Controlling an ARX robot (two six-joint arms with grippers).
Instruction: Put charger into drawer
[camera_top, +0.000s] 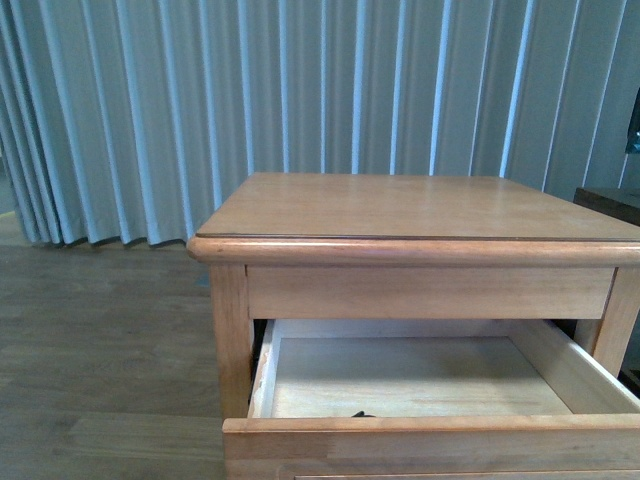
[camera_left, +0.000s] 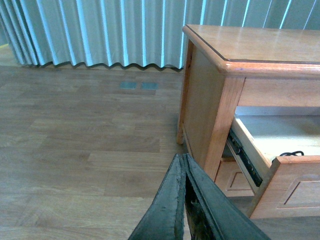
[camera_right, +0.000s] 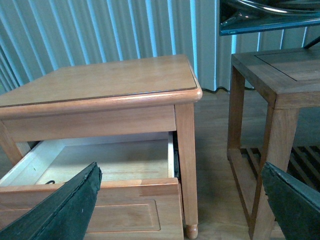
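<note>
A thin black charger cable (camera_top: 362, 413) lies inside the pulled-out light-wood drawer (camera_top: 430, 428), lower centre. The left gripper (camera_left: 181, 159) has its jaws pressed together and the right gripper (camera_right: 181, 172) has its jaws spread wide, both empty and outside the drawer.

**Drawer** (camera_top: 430, 428): wide, light wood, with a pale, unfinished-looking interior. The front has a recessed rectangular panel. It sits directly under the top rail of the counter (camera_top: 400, 205), level and square to the frame. It is pulled well out, so most of its floor is exposed. The side walls are thin and pale. A black slide rail (camera_left: 244, 159) runs along the outer face of the left wall.

**Charger** (camera_top: 362, 413): lies inside the drawer on the floor, against the inner face of the front edge, nearer the left front corner. Only a short loop of thin black cable shows above the front rim. The body is hidden behind the rim.
</note>
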